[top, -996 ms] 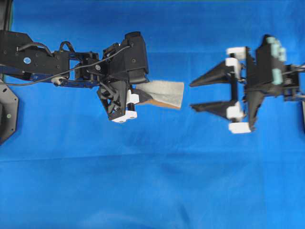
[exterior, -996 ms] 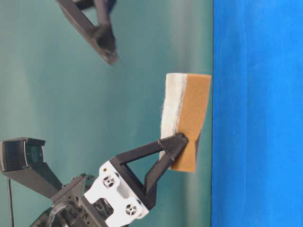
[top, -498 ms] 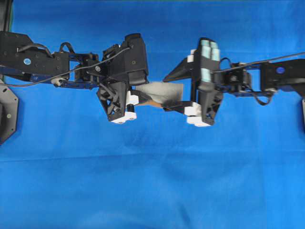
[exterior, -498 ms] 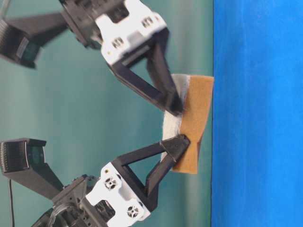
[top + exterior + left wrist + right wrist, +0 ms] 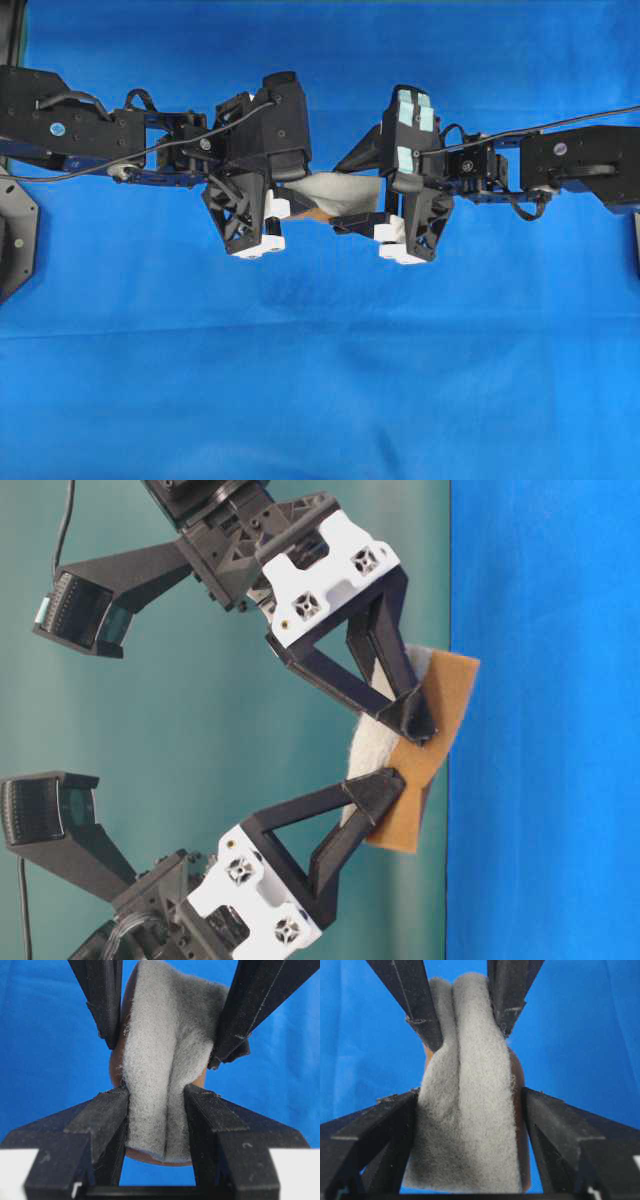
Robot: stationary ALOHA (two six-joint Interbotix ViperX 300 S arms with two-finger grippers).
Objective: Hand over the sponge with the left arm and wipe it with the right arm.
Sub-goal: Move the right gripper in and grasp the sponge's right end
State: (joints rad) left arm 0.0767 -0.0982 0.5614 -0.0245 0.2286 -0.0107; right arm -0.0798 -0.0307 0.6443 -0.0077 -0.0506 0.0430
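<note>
Blue cloth (image 5: 320,380): sponge (image 5: 340,188) clamped, buckled, in left gripper (image 5: 290,200); right gripper (image 5: 352,190) agape, straddling its free end. Handover underway; right must close next.

Materials as I see them from my station. The small rectangular sponge (image 5: 415,742) has a fuzzy, fibrous grey-white scouring face (image 5: 160,1060) over a smooth matt orange-tan foam layer. The pointed black fingers (image 5: 102,1120) look like matt plastic with fine layered ridges and frayed edges; their white mounts (image 5: 320,585) are smooth plastic. A soft, matt blue cloth (image 5: 320,380), faintly creased, covers the counter.
</note>
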